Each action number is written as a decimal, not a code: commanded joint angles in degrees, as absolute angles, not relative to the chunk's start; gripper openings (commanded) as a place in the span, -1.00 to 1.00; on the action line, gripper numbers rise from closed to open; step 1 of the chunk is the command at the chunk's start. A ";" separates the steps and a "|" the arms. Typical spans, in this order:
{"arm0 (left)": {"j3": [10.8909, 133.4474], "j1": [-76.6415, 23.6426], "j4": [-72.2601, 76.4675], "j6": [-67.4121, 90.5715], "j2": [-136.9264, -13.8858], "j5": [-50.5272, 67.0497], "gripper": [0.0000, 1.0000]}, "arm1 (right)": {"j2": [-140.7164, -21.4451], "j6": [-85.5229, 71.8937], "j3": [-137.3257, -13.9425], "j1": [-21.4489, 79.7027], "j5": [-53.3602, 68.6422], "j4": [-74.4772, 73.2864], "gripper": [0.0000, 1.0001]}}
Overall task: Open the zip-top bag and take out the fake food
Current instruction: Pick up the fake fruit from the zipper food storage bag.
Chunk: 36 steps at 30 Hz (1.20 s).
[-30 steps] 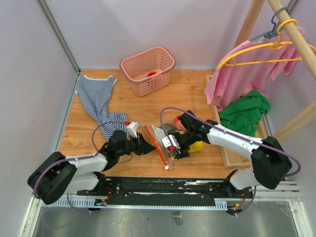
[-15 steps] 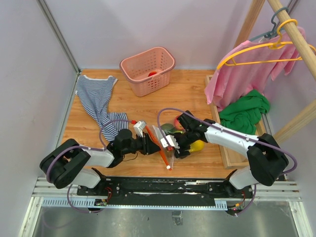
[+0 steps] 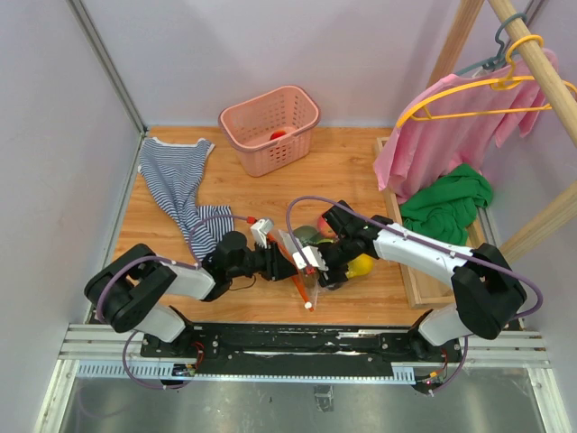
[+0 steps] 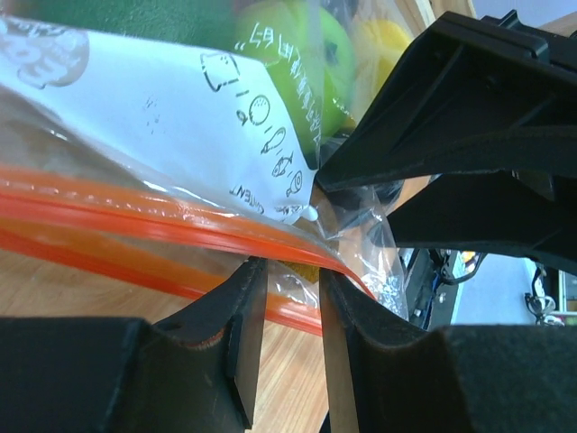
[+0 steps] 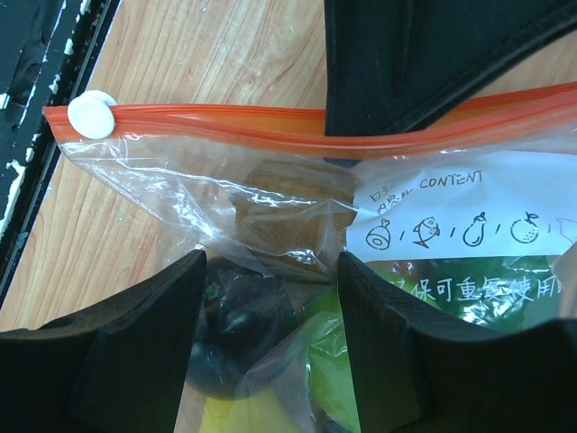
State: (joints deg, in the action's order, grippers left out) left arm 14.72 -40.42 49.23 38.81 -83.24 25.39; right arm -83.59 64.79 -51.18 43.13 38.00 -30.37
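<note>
**Step in hand (judged):** opening. The mouth looks open but nothing is out yet.

1. **Left fingers** (image 4: 239,343): black with flat pads, a narrow gap between them. They sit at the bag's mouth with a wisp of film in the gap, and nothing looks clamped.
2. **Zip strip** (image 5: 225,122): a red-orange double rail, glossy and stiff. It appears parted along much of the length that shows, with a round white slider (image 5: 93,114) at one end.
3. **Zip-top bag** (image 5: 225,207): clear, thin, crinkled film with a white printed label (image 5: 451,216). It rests on the wooden desk (image 5: 198,54), between the two arms.
4. **Fake food** (image 4: 288,45): smooth, rounded plastic pieces, all inside the bag. A light green one, a yellow one and a dark one are visible.
5. **Right fingers** (image 5: 135,343): black and set wide, one on each side of the bag's bulging body. No squeeze is evident.

**Next move (judged):** the left fingers need to pinch one lip of the strip, or the slider. The right fingers need to steady the slippery film, and then the mouth can be drawn wider.
</note>
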 commanded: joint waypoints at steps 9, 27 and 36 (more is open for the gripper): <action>18.80 -41.13 55.38 37.98 -90.72 29.10 -0.19 | -84.37 65.14 -53.51 43.76 33.96 -32.78 0.13; 19.19 -42.46 55.51 37.98 -95.34 26.86 0.20 | -88.35 64.20 -55.79 42.97 33.42 -35.70 -0.28; 18.52 -43.79 55.72 38.66 -94.69 25.01 0.40 | -89.36 62.31 -56.68 42.18 34.93 -35.92 -0.49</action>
State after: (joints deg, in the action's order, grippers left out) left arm 18.83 -42.76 55.16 39.00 -94.78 26.55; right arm -88.07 64.01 -55.07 42.98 33.50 -33.76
